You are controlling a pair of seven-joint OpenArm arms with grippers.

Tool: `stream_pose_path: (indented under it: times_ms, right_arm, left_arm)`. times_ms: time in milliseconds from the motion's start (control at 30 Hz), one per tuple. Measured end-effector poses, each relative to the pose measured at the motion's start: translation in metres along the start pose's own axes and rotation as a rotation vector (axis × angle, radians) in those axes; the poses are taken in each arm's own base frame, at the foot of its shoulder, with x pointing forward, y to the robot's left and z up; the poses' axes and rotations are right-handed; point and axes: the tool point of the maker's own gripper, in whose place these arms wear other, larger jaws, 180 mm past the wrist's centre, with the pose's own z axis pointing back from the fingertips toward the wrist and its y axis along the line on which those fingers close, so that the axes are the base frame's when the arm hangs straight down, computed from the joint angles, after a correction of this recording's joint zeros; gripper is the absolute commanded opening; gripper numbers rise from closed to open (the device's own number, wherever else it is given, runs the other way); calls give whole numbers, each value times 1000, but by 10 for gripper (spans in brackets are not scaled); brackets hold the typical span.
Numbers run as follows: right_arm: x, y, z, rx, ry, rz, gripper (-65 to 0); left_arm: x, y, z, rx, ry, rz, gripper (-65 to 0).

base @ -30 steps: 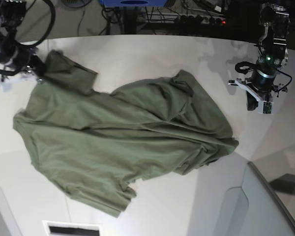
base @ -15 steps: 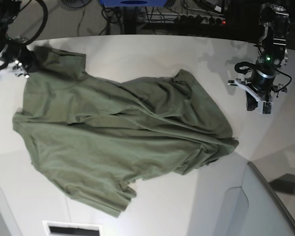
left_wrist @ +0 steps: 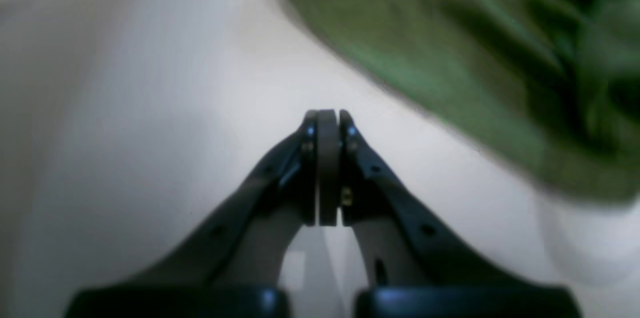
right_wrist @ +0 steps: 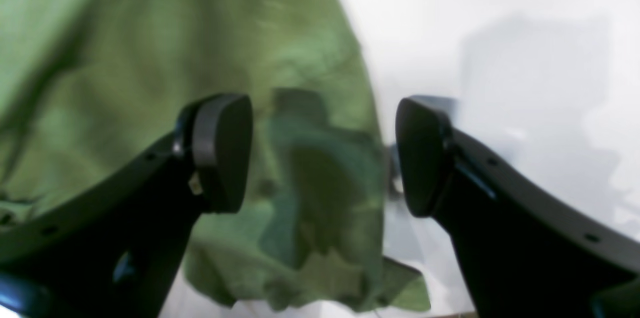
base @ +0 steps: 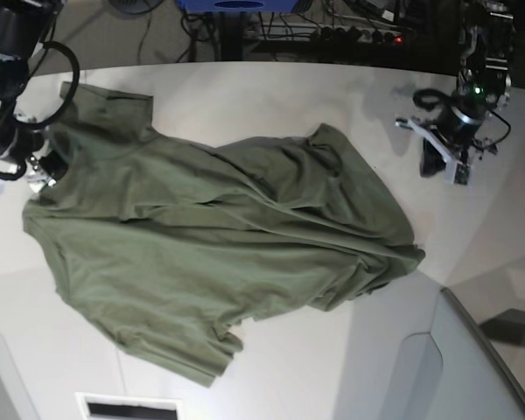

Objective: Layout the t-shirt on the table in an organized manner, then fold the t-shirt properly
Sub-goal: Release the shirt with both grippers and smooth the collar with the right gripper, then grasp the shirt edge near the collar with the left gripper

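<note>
right gripper [right_wrist: 322,153]: jaws wide, nothing held, sleeve edge seen beneath | left gripper [left_wrist: 327,168]: jaws pressed together, empty | crumpled olive-green soft cotton t-shirt [base: 219,236]: spread on white smooth table [base: 245,96], long axis 10-to-4 o'clock | right arm judged nearer.

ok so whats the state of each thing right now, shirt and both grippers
t-shirt: lying on the table, partly spread, creased and bunched on one side, not folded
left gripper: shut, empty, over bare table beside the shirt
right gripper: open, over the shirt's edge, holding nothing
</note>
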Motion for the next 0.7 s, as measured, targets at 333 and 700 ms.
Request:
stream_pose_path:
  times_ms: [333, 700]
  right_arm:
    - [9, -1, -11, 5, -44, -15, -224]
    - [4, -7, -13, -9, -34, -32, -618]
  left_arm:
    - [-53, -73, 28, -334, 107, -19, -650]
    - [0, -191, 34, -550, -40, -16, -650]
